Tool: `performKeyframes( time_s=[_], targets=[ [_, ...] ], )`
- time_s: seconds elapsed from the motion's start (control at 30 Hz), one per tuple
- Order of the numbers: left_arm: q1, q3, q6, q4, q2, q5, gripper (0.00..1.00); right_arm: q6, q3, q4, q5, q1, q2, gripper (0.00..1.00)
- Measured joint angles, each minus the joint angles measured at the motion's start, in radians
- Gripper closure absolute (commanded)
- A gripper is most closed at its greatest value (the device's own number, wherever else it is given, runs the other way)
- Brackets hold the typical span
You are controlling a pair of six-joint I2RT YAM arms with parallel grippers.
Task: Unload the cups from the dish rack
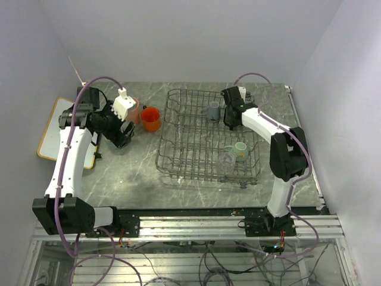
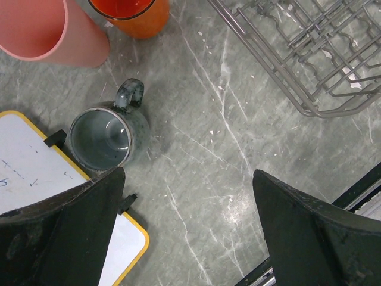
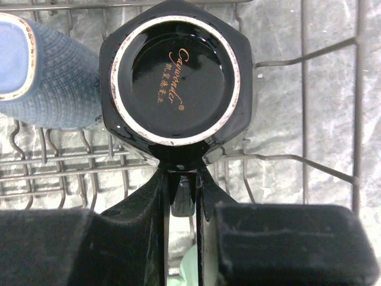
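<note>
In the near right corner of the dish rack (image 1: 190,143), a mint-green mug (image 1: 239,151) and a clear glass (image 1: 227,158) are seen side by side. To the left of the rack, the left gripper (image 2: 189,176) is held above the table (image 2: 238,131) with its fingers spread wide (nothing is between them). Under it, a grey mug (image 2: 107,138) is stood upright on the table, just beside the corner of a white board (image 2: 30,173). A bit farther off, a pink tumbler (image 2: 41,30) and an orange mug (image 2: 134,15) are stood close together outside the rack. At the far side of the rack, the right gripper (image 3: 183,179) is pressed together on the handle of a black mug (image 3: 175,77), which is turned upside down. A blue-grey mug (image 3: 53,77) is set just to its left, inside the rack
</note>
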Motion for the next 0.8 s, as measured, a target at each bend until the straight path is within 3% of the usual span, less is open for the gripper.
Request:
performKeyframes(
  time_s=[0.23, 0.4, 0.6, 0.8],
  targets=[
    [0.0, -0.001, 0.008, 0.028, -0.032, 0.03, 0.01, 0.016, -0.021, -0.035, -0.017, 0.005, -0.152, 1.0],
    [-0.001, -0.022, 0.027, 0.074, -0.069, 0.075, 0.01, 0.078, -0.011, -0.063, -0.112, 0.008, -0.259, 1.0],
    [-0.002, -0.152, 0.071, 0.182, -0.164, 0.154, 0.01, 0.218, -0.05, -0.058, -0.38, 0.032, -0.35, 1.0],
    [-0.012, -0.291, 0.202, 0.286, -0.299, 0.248, 0.01, 0.376, -0.081, 0.021, -0.619, 0.171, -0.393, 1.0]
  ],
)
